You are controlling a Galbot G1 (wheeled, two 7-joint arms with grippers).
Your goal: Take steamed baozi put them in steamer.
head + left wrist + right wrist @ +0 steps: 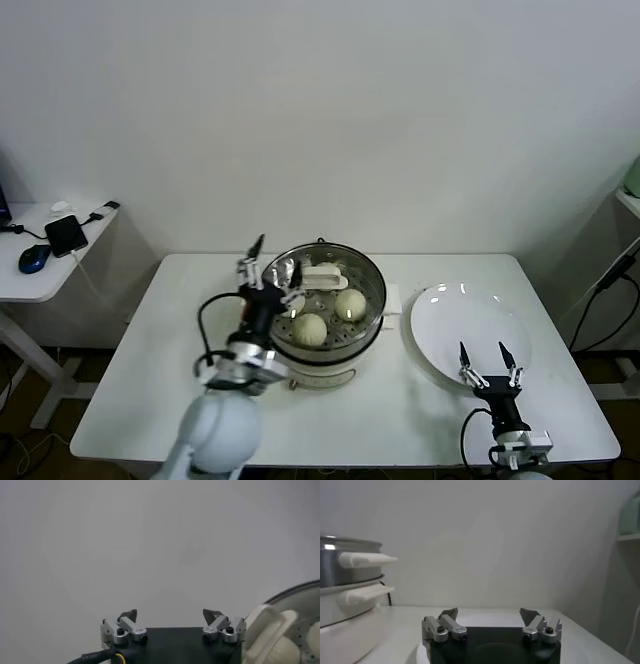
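Note:
The steamer (372, 282) stands at the middle of the white table, a shiny steel pot on a cream base. Two pale baozi (350, 304) (310, 328) lie on its perforated tray; others are not clearly visible. My left gripper (275, 262) is open and empty, fingers pointing up, at the steamer's left rim. In the left wrist view (171, 613) the steamer's rim (300, 587) and a cream handle (265, 630) lie beside it. My right gripper (483, 352) is open and empty over the near edge of the bare white plate (470, 310). The right wrist view (489, 612) shows the steamer (345, 575) off to one side.
The white table (150, 400) has bare room at its front and left. A side table at the far left holds a phone (66, 234) and a blue mouse (34, 258). Cables (610, 290) hang by a shelf at the far right.

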